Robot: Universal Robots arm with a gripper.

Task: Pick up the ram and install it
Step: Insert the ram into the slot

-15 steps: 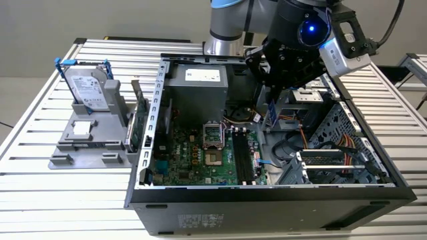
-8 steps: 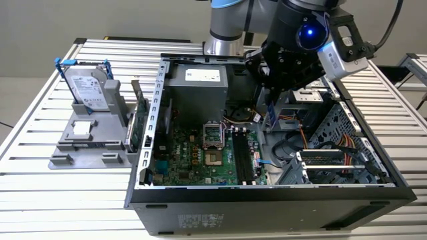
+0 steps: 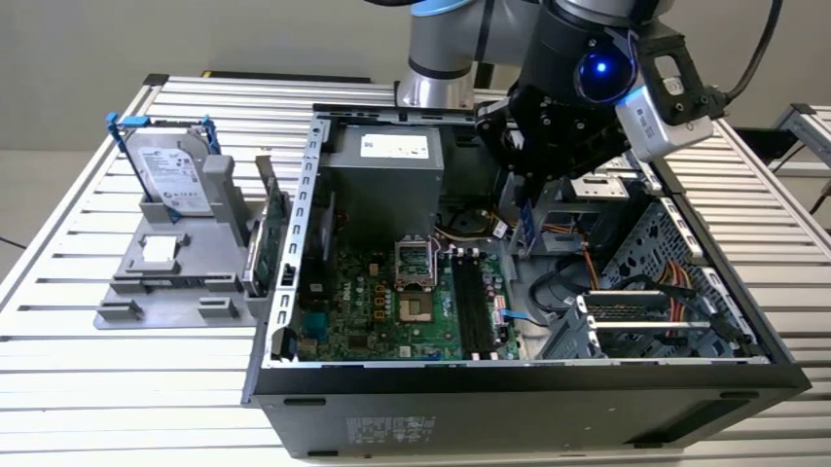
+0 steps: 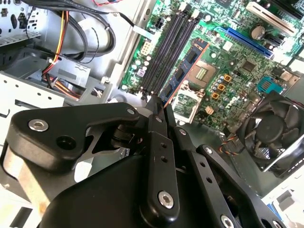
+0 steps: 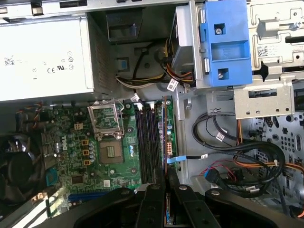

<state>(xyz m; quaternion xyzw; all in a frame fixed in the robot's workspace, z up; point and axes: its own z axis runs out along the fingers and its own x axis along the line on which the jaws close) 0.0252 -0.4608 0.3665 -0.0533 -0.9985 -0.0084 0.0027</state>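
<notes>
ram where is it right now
In the second wrist view the ram is clamped in the hand, near the memory slots and CPU socket.

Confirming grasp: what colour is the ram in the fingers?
The ram is blue with black chips; best in second wrist view.

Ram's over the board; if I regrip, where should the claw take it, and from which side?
Pinch the ram across its flat faces, at the edge farthest from the memory slots, coming from above the open case. It is a thin board, edge-on between the fingers of the claw, so only the faces offer purchase.
</notes>
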